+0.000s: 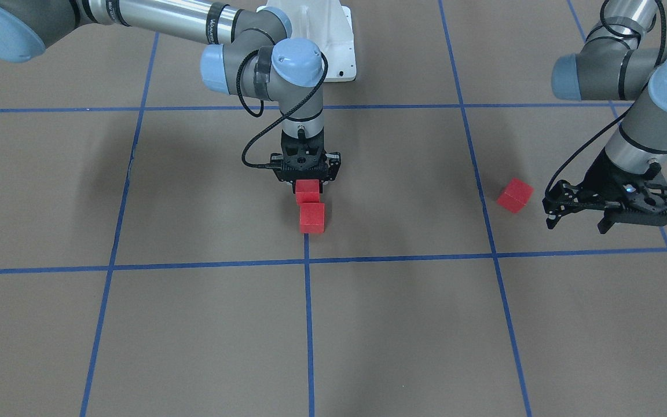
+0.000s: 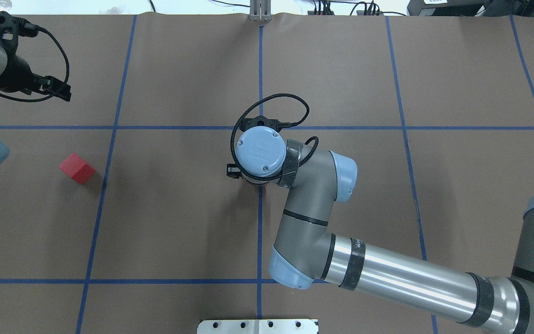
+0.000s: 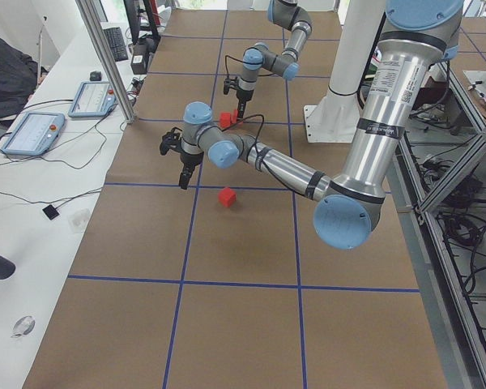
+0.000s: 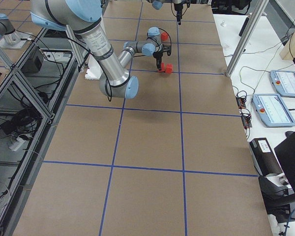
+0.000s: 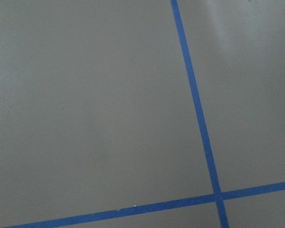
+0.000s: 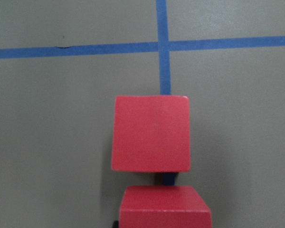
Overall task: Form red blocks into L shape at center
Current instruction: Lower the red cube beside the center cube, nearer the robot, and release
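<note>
Held red block (image 1: 307,190) could land skewed or bump 2nd block (image 1: 312,218) off the center tape line (image 1: 307,255) if let go crooked, giving a bent L. It's clamped in the right hand (image 1: 308,191), robot-side of 2nd block w/ a small gap. 3rd block (image 1: 515,194) lies well apart on the table (image 1: 194,324), near the open, empty left hand (image 1: 578,226).

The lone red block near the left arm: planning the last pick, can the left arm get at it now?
Probably yes. The lone red block sits on bare paper beside the open left end effector, nothing between them; the right arm works away at the centre.
</note>
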Controlling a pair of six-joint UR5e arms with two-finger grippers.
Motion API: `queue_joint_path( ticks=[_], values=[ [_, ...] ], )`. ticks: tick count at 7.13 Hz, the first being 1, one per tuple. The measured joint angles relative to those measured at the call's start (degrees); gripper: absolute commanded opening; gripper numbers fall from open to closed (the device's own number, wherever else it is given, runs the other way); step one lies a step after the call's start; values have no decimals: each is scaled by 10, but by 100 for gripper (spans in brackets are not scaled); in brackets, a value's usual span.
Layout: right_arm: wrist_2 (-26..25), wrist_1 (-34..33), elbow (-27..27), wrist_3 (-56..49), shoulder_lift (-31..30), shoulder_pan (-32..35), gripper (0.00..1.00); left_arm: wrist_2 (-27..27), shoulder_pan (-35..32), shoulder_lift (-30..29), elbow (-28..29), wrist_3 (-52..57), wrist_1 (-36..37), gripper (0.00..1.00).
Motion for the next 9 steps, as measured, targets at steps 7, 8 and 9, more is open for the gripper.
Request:
queue_joint_path(
  ticks=[7,8,9],
  values=[
    [10,0,13,-15,3,20,98,0,2,0,-5,-40,-1,100],
    [32,-2,23,-15,2,36,98,0,4,10,-12,-65,-14,100],
    [58,-9,37,-17,-3,54,98,0,14,30,-18,-77,-48,100]
  ],
)
